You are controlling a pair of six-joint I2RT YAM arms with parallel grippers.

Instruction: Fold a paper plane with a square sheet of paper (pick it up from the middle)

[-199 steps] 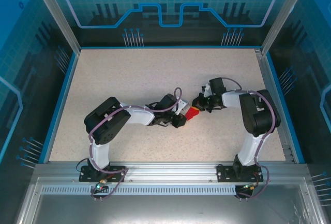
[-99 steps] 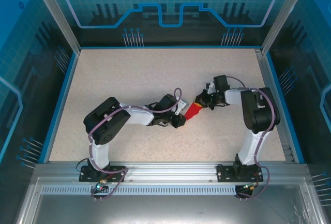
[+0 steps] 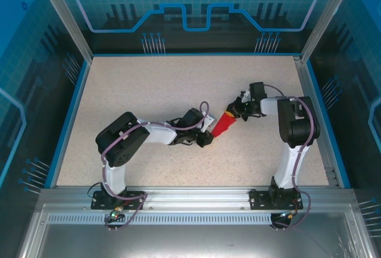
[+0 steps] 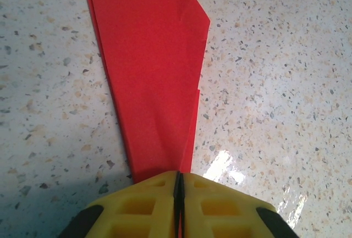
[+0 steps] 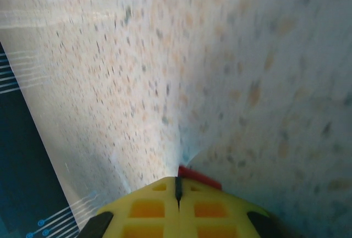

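The square sheet of paper is bright red and folded into a long layered wedge, lying on the speckled table between the two arms. In the left wrist view the sheet widens away from my left gripper, which is shut on its narrow end. From above, the left gripper sits at the paper's lower left. My right gripper is at the wide upper-right end. Its yellow jaws are shut, and a red sliver of paper peeks out past the right fingertip.
The speckled table has a raised blue rim, and dark-blue walls enclose it. The left arm's elbow and the right arm's elbow stand over the near half.
The right gripper has slid up and to the right, away from the left gripper. More of the red paper now shows between them. The left gripper has stayed put.
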